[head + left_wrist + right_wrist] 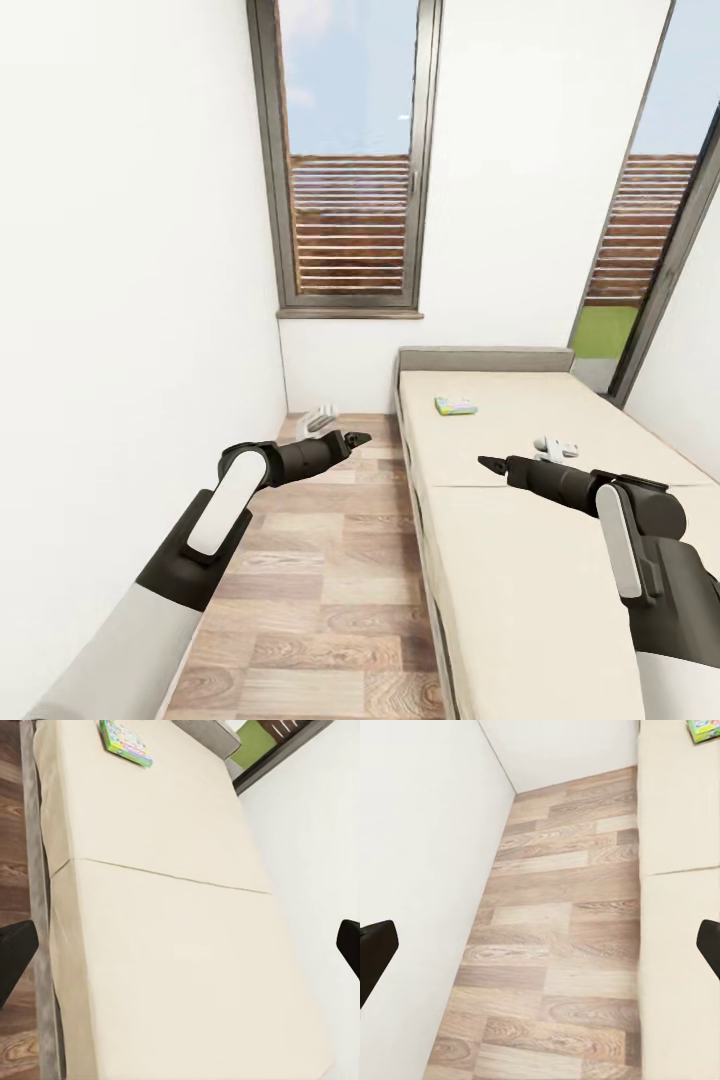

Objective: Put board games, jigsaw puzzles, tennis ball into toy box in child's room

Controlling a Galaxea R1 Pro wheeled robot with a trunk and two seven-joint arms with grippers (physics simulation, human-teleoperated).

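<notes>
The room is narrow, with white walls [130, 250] closing it in on both sides and across the far end. A tall window [350, 160] is sitting in the far wall, and a second window [650, 220] is showing at the right; slatted fencing is visible through both.

The bed [540, 520] is occupying the right half of the room, running lengthwise toward the far wall, with a grey headboard [486, 358] at its far end. A seam is crossing its cream mattress about midway. A strip of wood-plank floor [320, 600] is running between the bed and the left wall.

Both arms are extending forward at roughly equal height. The left arm is reaching over the floor strip, with the left gripper [352, 438] pointing toward the bed. The right arm is reaching over the mattress, with the right gripper [493, 463] pointing toward the floor strip. In each wrist view the jaws are standing wide apart at the frame edges, released and grasping nothing.

One board game [456, 406] is lying flat on the mattress near the headboard, well apart from both grippers. A small pale piece just beyond the right arm is part of that arm. Another pale piece [318, 418] is part of the left arm.
</notes>
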